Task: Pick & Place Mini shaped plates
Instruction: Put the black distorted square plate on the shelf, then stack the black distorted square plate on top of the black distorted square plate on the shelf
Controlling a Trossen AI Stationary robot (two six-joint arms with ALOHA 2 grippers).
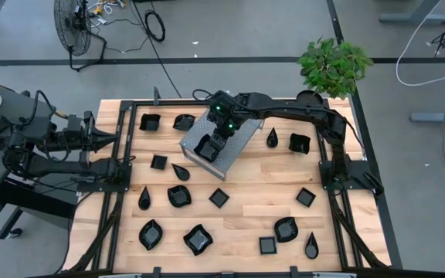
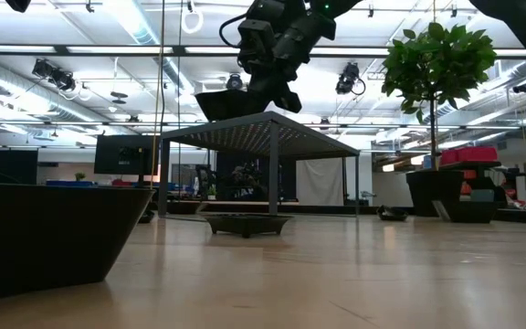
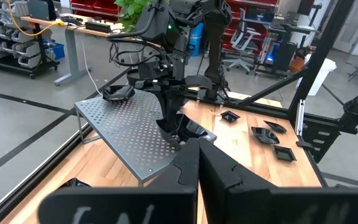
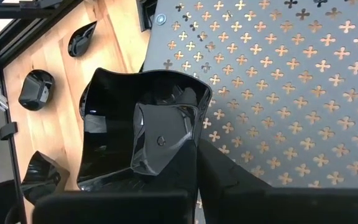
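Note:
My right gripper [image 1: 216, 140] reaches over the near-left corner of the grey perforated metal box [image 1: 242, 137] and is shut on the rim of a glossy black wavy-rimmed mini plate [image 1: 205, 147]. The right wrist view shows that plate [image 4: 140, 132] partly over the box's perforated top [image 4: 278, 93] and partly over the wood. In the low view the held plate [image 2: 230, 104] hangs level with the box top. Several more mini shaped plates lie scattered on the table, such as a teardrop [image 1: 144, 198] and a square one [image 1: 219, 198]. My left gripper [image 1: 113, 140] waits shut at the table's left edge.
A potted plant [image 1: 332, 66] stands at the table's back right corner. Black frame rails [image 1: 338, 185] run along both sides of the wooden table [image 1: 246, 216]. More plates sit right of the box [image 1: 300, 143] and along the front [image 1: 287, 229]. A fan [image 1: 74, 27] stands on the floor.

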